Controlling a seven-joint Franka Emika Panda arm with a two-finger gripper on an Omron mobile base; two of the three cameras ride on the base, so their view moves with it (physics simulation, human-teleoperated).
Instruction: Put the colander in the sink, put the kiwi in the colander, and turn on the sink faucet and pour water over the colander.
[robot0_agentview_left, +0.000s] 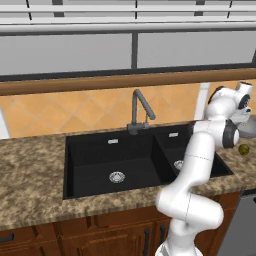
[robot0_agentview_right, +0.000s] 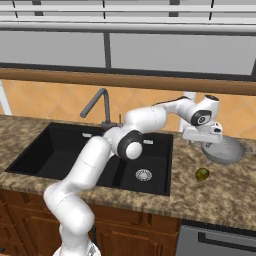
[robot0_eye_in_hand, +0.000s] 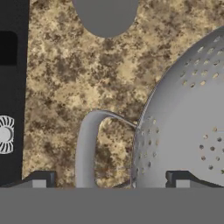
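Observation:
The silver-grey colander (robot0_agentview_right: 228, 150) sits upright on the granite counter just right of the black sink (robot0_agentview_right: 60, 145). My gripper (robot0_agentview_right: 204, 140) hangs open right above its left rim. In the hand view the gripper (robot0_eye_in_hand: 109, 183) straddles the colander's loop handle (robot0_eye_in_hand: 86, 146) and the rim of the perforated bowl (robot0_eye_in_hand: 188, 127), with gaps to both fingertips (robot0_eye_in_hand: 39, 181). The small green-brown kiwi (robot0_agentview_right: 202, 173) lies on the counter in front of the colander, also seen from the left as the kiwi (robot0_agentview_left: 243, 149). The dark faucet (robot0_agentview_left: 139, 110) stands behind the sink's divider, spout over the basins.
The right basin's steel drain (robot0_agentview_right: 143, 174) lies below my forearm. A round grey part of my hand shows in the hand view beyond the colander handle. A white post (robot0_agentview_right: 189, 96) stands at the tiled backsplash behind my hand. Wide granite counter (robot0_agentview_left: 30, 165) runs left of the sink.

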